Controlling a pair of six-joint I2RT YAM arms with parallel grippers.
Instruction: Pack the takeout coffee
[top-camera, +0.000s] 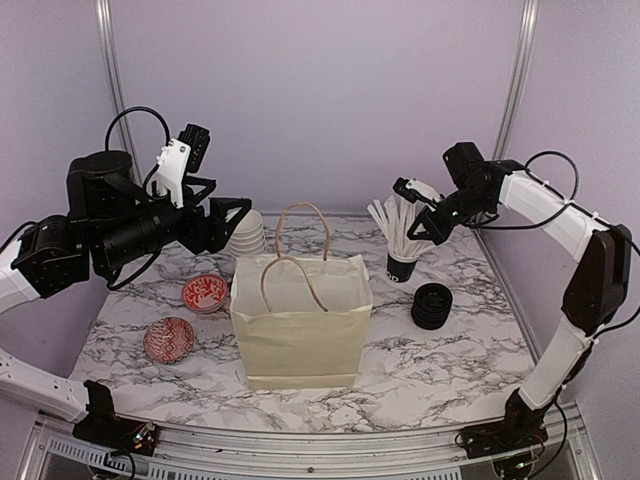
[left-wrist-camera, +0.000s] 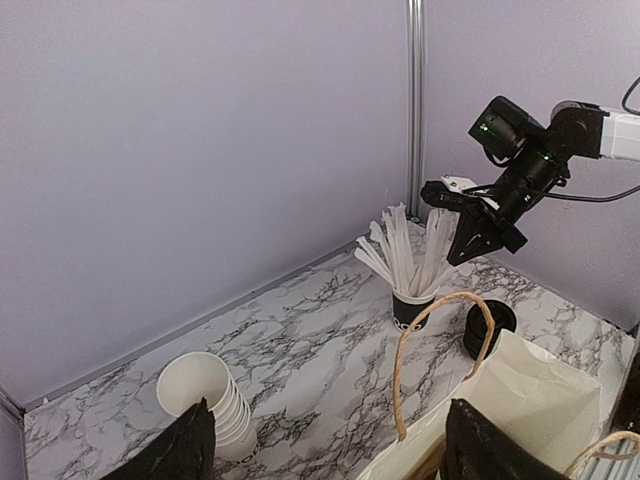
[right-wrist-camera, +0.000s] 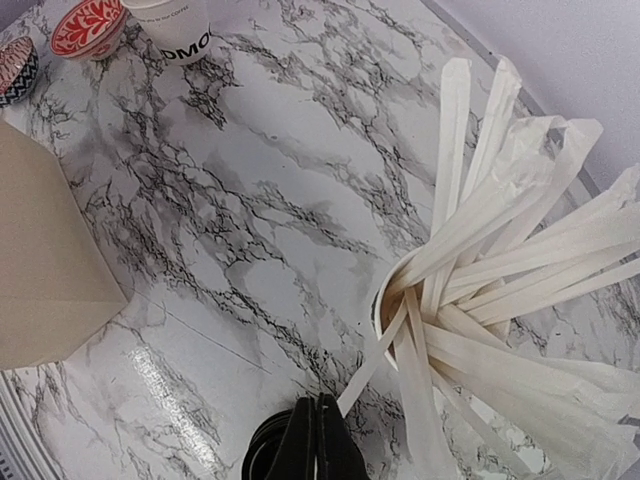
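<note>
I cannot see any coffee cup with a black lid on it, not on the table and not in the part of the paper bag that shows. The inside of the bag is hidden, so one may be in there. The bag stands up in the middle, mouth facing up, between the two arms. The left gripper has its fingers spread wide with nothing in them, high above the table, well clear of the pile of bare white cups. The right gripper has its fingers pressed together, pointing down at the pile of black lids, beside the cup of white sticks. So the left arm is nearer the cups and the right arm nearer the lids.
</note>
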